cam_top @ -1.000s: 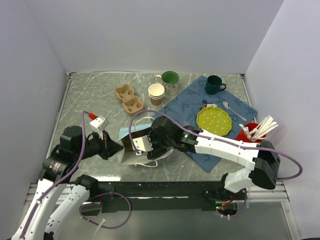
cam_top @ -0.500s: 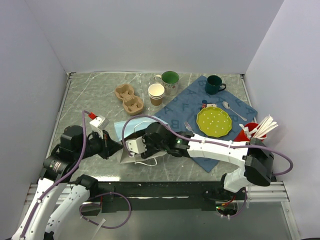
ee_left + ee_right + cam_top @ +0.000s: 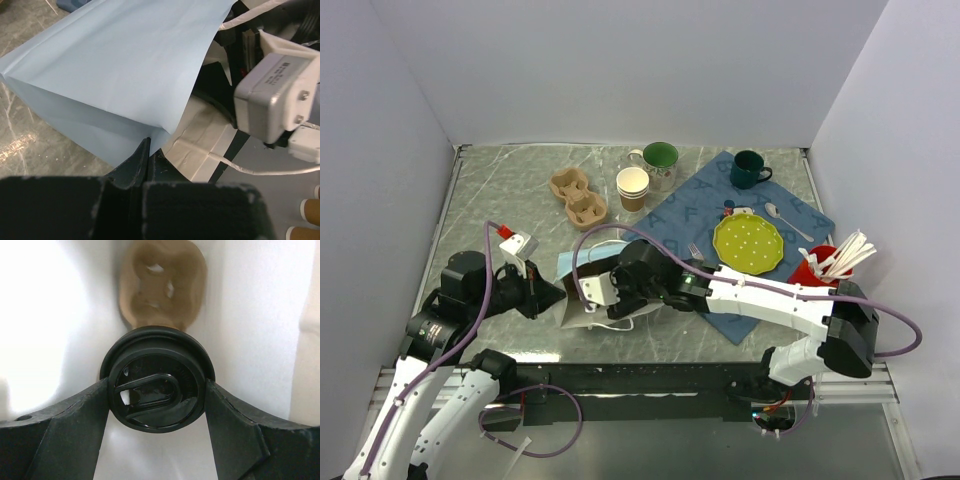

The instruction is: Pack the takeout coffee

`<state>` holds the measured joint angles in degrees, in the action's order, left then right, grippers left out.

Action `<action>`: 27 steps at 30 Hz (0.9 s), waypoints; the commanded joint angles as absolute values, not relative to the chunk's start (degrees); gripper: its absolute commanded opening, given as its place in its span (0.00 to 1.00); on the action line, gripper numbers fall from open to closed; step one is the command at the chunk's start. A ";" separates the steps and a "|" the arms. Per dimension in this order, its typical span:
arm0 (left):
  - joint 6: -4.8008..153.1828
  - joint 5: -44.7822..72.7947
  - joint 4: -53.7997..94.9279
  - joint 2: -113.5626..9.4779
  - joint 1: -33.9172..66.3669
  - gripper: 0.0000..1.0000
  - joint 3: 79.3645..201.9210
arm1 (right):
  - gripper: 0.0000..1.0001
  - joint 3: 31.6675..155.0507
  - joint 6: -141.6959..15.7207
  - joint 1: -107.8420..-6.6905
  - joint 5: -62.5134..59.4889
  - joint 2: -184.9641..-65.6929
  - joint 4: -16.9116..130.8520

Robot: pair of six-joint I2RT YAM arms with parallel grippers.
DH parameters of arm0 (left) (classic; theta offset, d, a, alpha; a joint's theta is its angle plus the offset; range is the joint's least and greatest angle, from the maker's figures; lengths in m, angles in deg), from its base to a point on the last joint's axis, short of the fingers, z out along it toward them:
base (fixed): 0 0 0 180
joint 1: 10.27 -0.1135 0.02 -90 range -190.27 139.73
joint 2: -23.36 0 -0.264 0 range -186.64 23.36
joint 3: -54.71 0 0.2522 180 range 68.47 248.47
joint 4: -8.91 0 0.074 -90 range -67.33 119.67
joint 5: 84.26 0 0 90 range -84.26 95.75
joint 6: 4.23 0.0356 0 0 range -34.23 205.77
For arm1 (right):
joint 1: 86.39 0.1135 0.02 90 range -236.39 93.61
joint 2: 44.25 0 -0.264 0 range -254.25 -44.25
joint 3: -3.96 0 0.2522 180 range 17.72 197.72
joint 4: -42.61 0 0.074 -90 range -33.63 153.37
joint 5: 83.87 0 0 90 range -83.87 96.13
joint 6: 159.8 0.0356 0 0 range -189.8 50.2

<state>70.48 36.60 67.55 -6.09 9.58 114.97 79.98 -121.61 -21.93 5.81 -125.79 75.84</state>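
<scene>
The takeout coffee shows only in the right wrist view, as its round black lid (image 3: 157,392); the cup body is hidden beneath. My right gripper (image 3: 157,426) is shut on the lid's sides, inside the white interior of a light blue paper bag (image 3: 578,266). A brown pulp cup carrier (image 3: 162,282) lies deeper in the bag. In the top view my right gripper (image 3: 604,291) reaches into the bag's mouth and the coffee is hidden. My left gripper (image 3: 148,146) is shut on the bag's blue edge (image 3: 115,75) and holds it up at the left (image 3: 552,293).
At the back stand a second pulp cup carrier (image 3: 578,197), a stack of lidless paper cups (image 3: 632,187) and two green mugs (image 3: 659,160) (image 3: 749,168). A green plate (image 3: 748,240) lies on a blue cloth (image 3: 685,215). A red holder with white cutlery (image 3: 830,262) stands far right.
My right gripper has pushed left into the bag with the coffee, then eased back slightly. The bag's blue side has shifted. My left gripper has kept its hold.
</scene>
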 commanded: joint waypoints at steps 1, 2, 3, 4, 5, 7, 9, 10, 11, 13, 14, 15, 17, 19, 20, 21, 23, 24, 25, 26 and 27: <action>71.01 38.62 66.61 -6.17 9.68 0.01 115.41 | 0.51 84.42 -118.76 -22.23 -0.98 -122.91 79.66; 71.01 38.62 66.44 -6.25 9.68 0.01 115.32 | 0.51 85.22 -118.67 -22.58 -1.95 -123.17 80.54; 71.01 38.53 66.44 -6.26 9.68 0.01 115.32 | 0.51 85.83 -118.32 -22.76 -3.87 -123.43 81.50; 71.01 38.44 66.44 -6.17 9.68 0.01 115.32 | 0.51 86.80 -118.32 -22.85 -4.50 -123.61 83.51; 71.01 38.35 66.44 -6.17 9.68 0.01 115.32 | 0.51 87.07 -118.32 -22.85 -5.12 -123.96 84.05; 71.01 38.44 66.44 -6.34 9.68 0.01 115.32 | 0.51 87.07 -119.10 -23.11 -5.74 -124.66 85.72; 71.00 38.53 66.52 -6.52 9.68 0.01 115.32 | 0.50 86.64 -120.24 -23.02 -4.87 -125.37 85.82; 71.01 38.62 66.53 -6.69 9.68 0.01 115.32 | 0.51 86.20 -120.69 -22.94 -4.25 -125.63 85.30; 71.01 38.79 66.61 -6.87 9.68 0.01 115.32 | 0.50 85.67 -121.39 -22.94 -3.55 -125.90 83.55; 70.92 38.88 66.61 -7.05 9.68 0.01 115.32 | 0.50 83.65 -122.88 -22.59 0.39 -125.99 80.74; 70.74 38.97 66.61 -7.22 9.68 0.01 115.23 | 0.50 82.86 -123.32 -22.24 2.07 -126.25 77.76; 70.83 39.05 66.61 -7.31 9.68 0.01 115.32 | 0.50 81.11 -124.37 -22.06 3.91 -126.25 75.56; 70.74 39.14 66.44 -7.31 9.68 0.01 115.23 | 0.50 79.26 -125.52 -21.97 6.04 -126.16 70.47; 70.83 39.67 66.70 -7.57 9.68 0.01 115.23 | 0.50 77.23 -126.84 -21.97 7.62 -126.25 67.72; 70.92 39.76 66.70 -7.66 9.68 0.01 115.23 | 0.50 76.97 -127.19 -21.97 8.14 -126.68 66.93; 70.92 39.93 66.79 -7.75 9.76 0.01 115.23 | 0.50 76.96 -127.46 -21.97 8.15 -126.95 66.66; 70.92 39.94 66.70 -7.75 9.68 0.01 115.23 | 0.50 77.05 -128.07 -22.06 7.01 -127.39 66.75; 70.92 40.02 66.70 -7.66 9.68 0.01 115.14 | 0.50 77.05 -128.60 -21.97 7.09 -127.65 66.66; 70.92 40.20 66.61 -7.66 9.68 0.01 115.14 | 0.50 77.23 -128.78 -22.06 7.27 -128.18 66.75; 71.00 40.29 66.61 -7.66 9.68 0.01 115.14 | 0.50 77.23 -128.95 -21.97 7.62 -128.36 66.83; 71.01 40.37 66.70 -7.75 9.68 0.01 115.14 | 0.50 76.88 -129.39 -21.97 9.62 -128.62 66.22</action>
<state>70.59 37.43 67.70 -7.75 9.58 114.97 77.30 -126.95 -22.01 5.31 -127.38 70.16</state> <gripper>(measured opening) 0.012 0.770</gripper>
